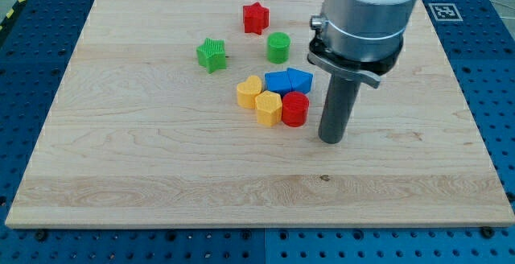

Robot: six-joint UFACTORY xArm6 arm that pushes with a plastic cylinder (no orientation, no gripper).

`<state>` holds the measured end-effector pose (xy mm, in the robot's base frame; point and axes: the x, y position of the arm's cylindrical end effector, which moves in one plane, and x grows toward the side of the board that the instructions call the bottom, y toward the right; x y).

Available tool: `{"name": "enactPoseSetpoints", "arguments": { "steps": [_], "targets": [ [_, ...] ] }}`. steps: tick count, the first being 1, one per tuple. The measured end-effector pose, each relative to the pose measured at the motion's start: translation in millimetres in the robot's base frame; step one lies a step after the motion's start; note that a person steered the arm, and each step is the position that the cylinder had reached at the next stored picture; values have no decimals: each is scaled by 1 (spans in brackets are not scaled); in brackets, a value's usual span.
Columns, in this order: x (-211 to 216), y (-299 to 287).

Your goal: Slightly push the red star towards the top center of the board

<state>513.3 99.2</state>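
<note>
Red star (255, 18) lies near the wooden board's (121, 159) top edge, around its centre, with a green cylinder (278, 47) below-right and a green star (212, 55) below-left. Mid-board cluster: yellow heart, yellow hexagon, red cylinder (295, 109), two blue blocks (278, 81) (299, 78). My tip (331, 139) stands just right of the red cylinder, apart from it; no pincer exists, so its state cannot be told.

1. Stars: two, one red star (255, 18) and one green star (212, 55).
2. Cylinders: two, one green cylinder (278, 47) and one red cylinder (295, 109).
3. Yellow blocks: two, a yellow heart (249, 92) and a second yellow block (269, 107).
4. Blue blocks: two, the left blue block (278, 83) and the right blue block (299, 79), both just above the red cylinder.
5. Total: eight blocks.
</note>
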Motion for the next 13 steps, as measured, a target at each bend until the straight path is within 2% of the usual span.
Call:
{"name": "enactPoseSetpoints", "arguments": {
  "steps": [2,4,6,8,10,11,13],
  "targets": [
    [1,6],
    [24,9],
    [12,12],
    [-34,30],
    [-140,29],
    [-175,22],
    [-176,18]
  ]
}}
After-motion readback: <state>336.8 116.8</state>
